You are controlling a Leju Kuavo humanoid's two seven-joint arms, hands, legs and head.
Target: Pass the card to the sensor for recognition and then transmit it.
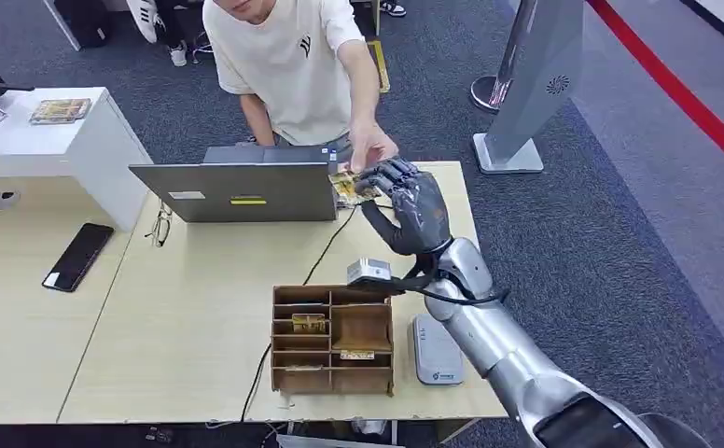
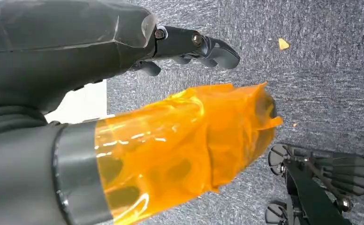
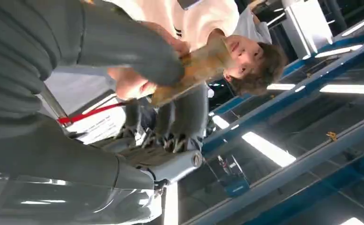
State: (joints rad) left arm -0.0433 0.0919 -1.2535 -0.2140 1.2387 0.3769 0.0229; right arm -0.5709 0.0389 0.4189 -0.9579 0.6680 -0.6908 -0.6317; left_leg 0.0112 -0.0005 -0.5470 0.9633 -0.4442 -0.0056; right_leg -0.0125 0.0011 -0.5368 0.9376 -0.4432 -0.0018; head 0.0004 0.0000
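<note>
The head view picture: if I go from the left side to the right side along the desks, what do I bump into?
Black phone → glasses → laptop → card held by a person's hand, where the right hand closes on it.

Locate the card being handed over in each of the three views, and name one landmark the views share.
Head view: card at the table's far edge, between the right hand and the person's hand.
Left wrist view: not in it.
Right wrist view: card under the grey thumb.
Shared landmark: person's white shirt.
</note>
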